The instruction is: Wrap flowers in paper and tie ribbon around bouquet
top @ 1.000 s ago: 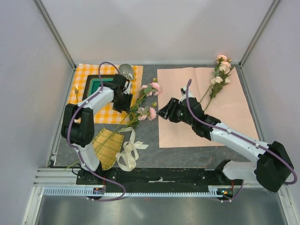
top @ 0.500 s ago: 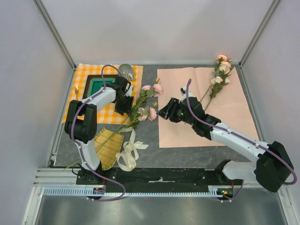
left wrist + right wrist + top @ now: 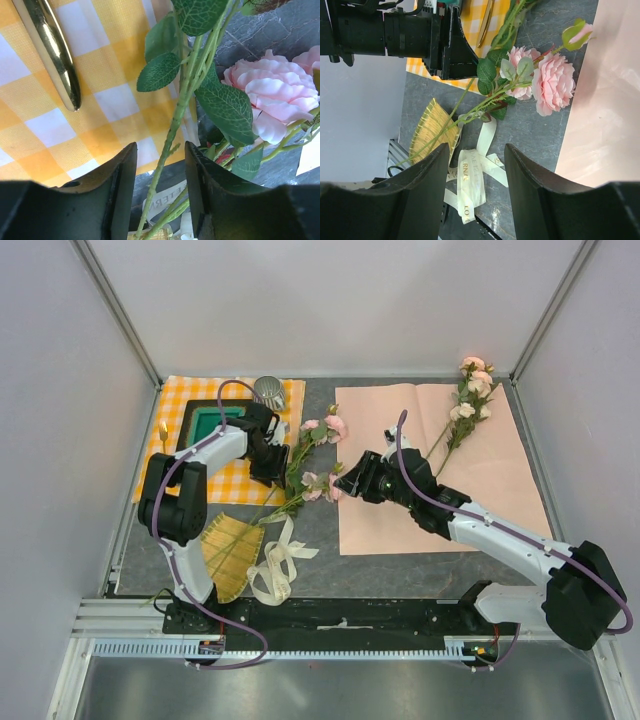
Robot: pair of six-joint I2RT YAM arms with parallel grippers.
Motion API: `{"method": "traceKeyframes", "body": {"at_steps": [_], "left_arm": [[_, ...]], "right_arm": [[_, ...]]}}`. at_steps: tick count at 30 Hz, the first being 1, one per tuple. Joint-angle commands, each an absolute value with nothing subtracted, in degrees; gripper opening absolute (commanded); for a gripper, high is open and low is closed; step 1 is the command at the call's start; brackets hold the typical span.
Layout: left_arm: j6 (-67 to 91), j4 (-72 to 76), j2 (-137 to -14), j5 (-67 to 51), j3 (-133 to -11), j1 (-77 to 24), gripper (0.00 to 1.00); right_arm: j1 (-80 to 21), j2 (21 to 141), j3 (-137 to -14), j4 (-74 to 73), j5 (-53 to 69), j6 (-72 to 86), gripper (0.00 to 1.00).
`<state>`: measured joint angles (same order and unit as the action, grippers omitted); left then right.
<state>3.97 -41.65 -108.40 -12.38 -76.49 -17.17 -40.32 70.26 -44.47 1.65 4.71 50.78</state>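
I'm working the left gripper (image 3: 160, 150), its fingers standing apart on either side of a green stem of the flowers (image 3: 318, 455), between the checked cloth (image 3: 175, 400) and the paper (image 3: 500, 480). The pads aren't biting yet. I'm aiming for a firm pinch just below the leaves before carrying. The right gripper (image 3: 350, 480) is waiting, spread and empty, at the paper's edge.
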Motion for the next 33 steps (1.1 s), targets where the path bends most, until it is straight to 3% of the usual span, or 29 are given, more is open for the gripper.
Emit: {"method": "traceKeyframes", "body": {"at_steps": [1, 2, 4, 9, 11, 12, 17, 20, 25, 33], "left_arm": [[2.5, -40.4, -109.6, -13.9, -77.1, -17.2, 0.46], [2.5, -40.4, -109.7, -13.3, -77.0, -17.2, 0.43], [3.1, -40.3, -109.4, -10.9, -76.8, -17.2, 0.26], [4.6, -40.3, -105.1, -6.9, -77.8, -17.1, 0.1], [5.9, -41.8, -101.4, -4.6, -79.2, -17.3, 0.09], [7.2, -42.4, -99.3, -4.2, -80.1, -17.4, 0.02], [11.0, -43.2, -87.2, -6.0, -82.8, -17.4, 0.01], [16.3, -39.9, -82.6, -15.0, -81.3, -17.4, 0.01], [29.4, -23.6, -76.3, -29.5, -71.3, -17.8, 0.02], [40.4, -5.3, -68.1, -26.6, -58.5, -21.9, 0.02]], "right_arm": [[-40.3, 70.0, -44.3, 3.7, 5.4, 51.0, 0.56], [-40.3, 70.1, -44.1, 3.7, 5.4, 51.0, 0.56], [-40.3, 70.3, -44.1, 3.9, 5.5, 51.1, 0.56], [-40.3, 71.7, -43.9, 5.0, 6.7, 51.6, 0.56], [-40.3, 72.9, -44.1, 6.1, 8.0, 51.6, 0.56], [-40.3, 73.5, -44.4, 6.5, 8.6, 51.0, 0.56], [-40.8, 79.1, -49.2, 10.7, 18.3, 45.7, 0.7], [-42.0, 81.5, -52.3, 14.2, 21.6, 44.1, 0.77], [-44.3, 82.6, -52.2, 27.1, 28.0, 49.3, 0.81], [-46.0, 81.6, -46.1, 41.0, 22.2, 62.6, 0.82]]}}
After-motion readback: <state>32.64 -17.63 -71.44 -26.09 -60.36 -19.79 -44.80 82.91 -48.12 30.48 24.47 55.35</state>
